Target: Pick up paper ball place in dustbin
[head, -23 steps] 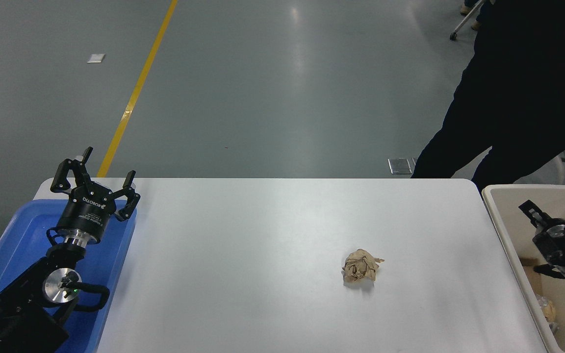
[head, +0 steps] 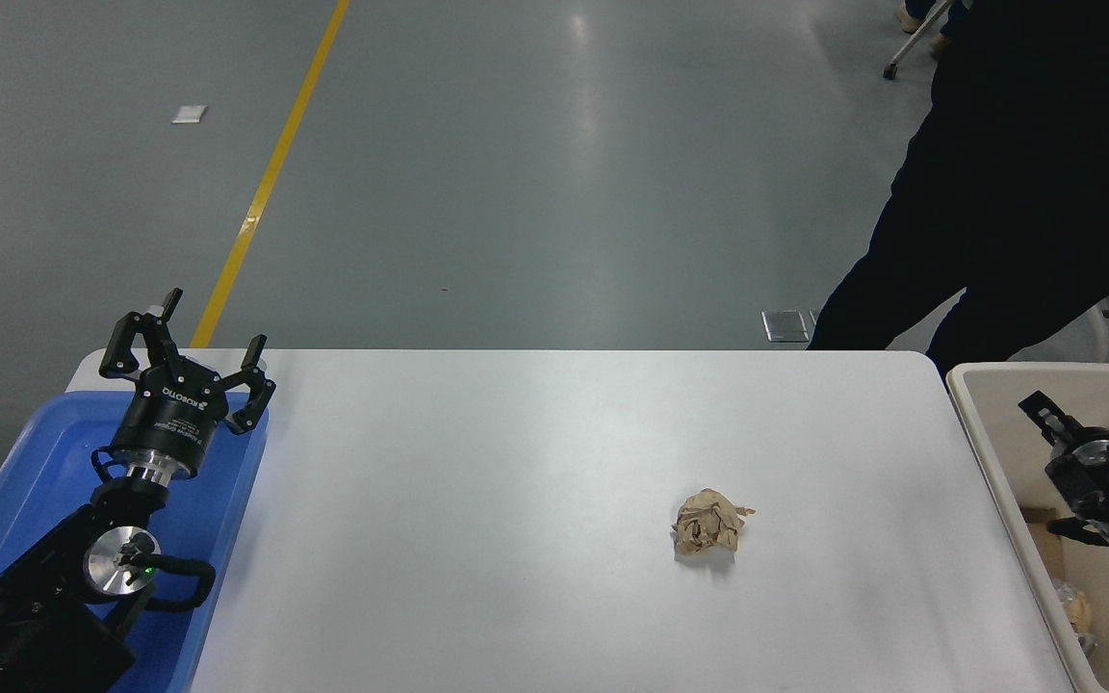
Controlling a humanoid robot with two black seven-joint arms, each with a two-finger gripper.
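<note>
Almost nothing has changed in the last half second: both arms and the paper sit where they sat before, so the pick has not begun.

Nearest, at the table's left side, the parked left gripper (head: pixel 187 361) is held up with its black fingers spread apart and empty over the shallow blue plastic tray (head: pixel 6 491). At the near-right edge, the right gripper (head: pixel 1079 481) hangs over the large cream-beige rectangular plastic dustbin (head: pixel 983 452); its fingers are spread apart. Tan scraps lie in the bin's bottom.

Further in, on the flat white table (head: pixel 516 500), the small crumpled tan-brown kraft paper ball (head: pixel 709 523) rests right of centre, well apart from both grippers and clear of the dustbin's rim. I judge the task barely started: the right arm must first travel left to the wad.

Beyond the far-right corner stands a person in dark clothing (head: pixel 1017 192).
</note>
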